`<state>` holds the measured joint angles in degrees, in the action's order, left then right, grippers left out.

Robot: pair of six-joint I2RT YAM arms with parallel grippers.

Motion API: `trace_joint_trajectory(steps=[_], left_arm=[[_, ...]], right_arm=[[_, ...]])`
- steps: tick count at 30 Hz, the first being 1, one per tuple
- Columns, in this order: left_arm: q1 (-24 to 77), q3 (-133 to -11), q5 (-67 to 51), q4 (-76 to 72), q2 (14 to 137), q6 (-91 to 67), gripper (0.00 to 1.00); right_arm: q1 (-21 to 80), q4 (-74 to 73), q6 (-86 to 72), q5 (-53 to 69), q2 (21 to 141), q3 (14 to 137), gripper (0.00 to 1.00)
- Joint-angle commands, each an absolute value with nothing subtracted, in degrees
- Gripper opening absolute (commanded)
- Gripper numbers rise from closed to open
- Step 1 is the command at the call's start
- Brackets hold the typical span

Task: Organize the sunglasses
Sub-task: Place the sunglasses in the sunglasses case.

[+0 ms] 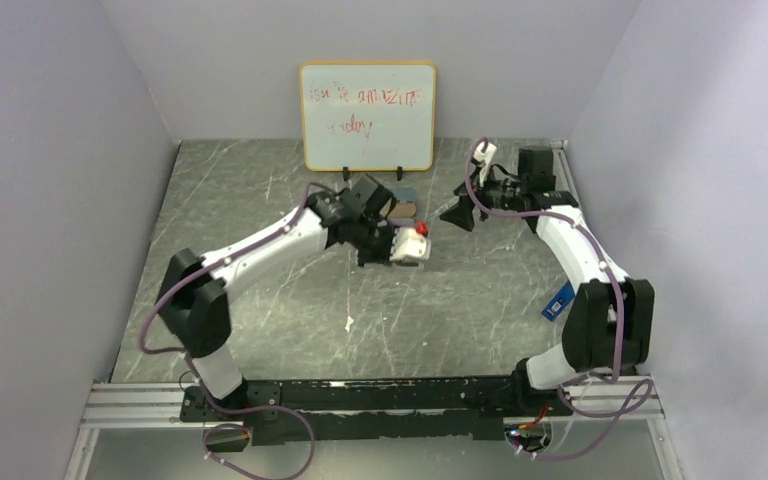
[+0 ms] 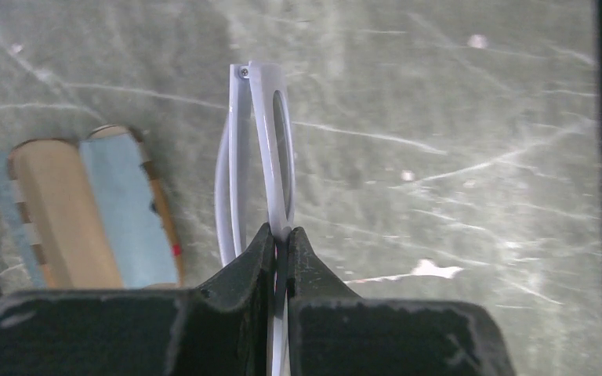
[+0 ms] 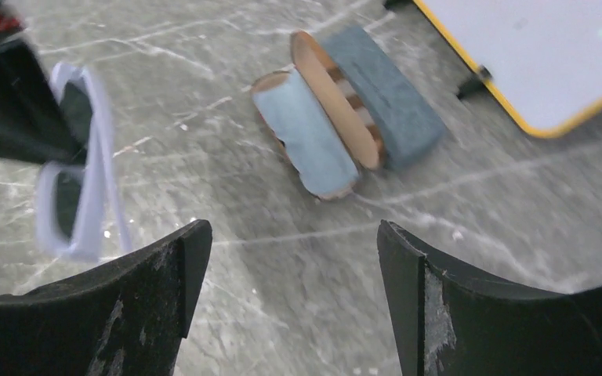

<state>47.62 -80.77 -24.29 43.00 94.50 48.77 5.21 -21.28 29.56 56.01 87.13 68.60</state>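
Top external view: looks down on a grey, white-veined bench [image 1: 290,300] boxed in by pale walls at left, back and right. Left of centre, finds the left end effector [image 2: 282,239] pressed together on the white sunglasses [image 2: 270,141], pinching the folded frame edge-on over the bench. Just beyond, sees a brown-rimmed case [image 3: 337,117] under a light-blue cloth [image 3: 306,129], with a grey-blue case [image 3: 388,90] against it and a whiteboard [image 1: 367,116] standing behind. Further right, shows the right end effector [image 3: 290,235] spread wide, apart from the sunglasses. Leaves a broad stretch of bench between both arms, down to the metal rail [image 1: 360,395] at the near edge.
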Motion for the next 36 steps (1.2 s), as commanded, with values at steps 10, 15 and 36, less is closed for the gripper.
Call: trace_joint_trajectory(steps=[10,15,36], left_arm=[[37.1,-114.8,-34.5,60.2,122.7,59.8,0.05],[35.7,-119.2,-33.4,61.1,127.3,60.1,0.05],[33.0,-124.6,-31.4,58.5,134.3,54.9,0.06]], right_arm=[[0.3,-6.1,24.1,51.5,76.5,58.0,0.82],[-2.4,-4.8,23.0,53.0,76.0,56.5,0.82],[-4.2,-0.3,19.3,55.5,74.5,53.3,0.82]])
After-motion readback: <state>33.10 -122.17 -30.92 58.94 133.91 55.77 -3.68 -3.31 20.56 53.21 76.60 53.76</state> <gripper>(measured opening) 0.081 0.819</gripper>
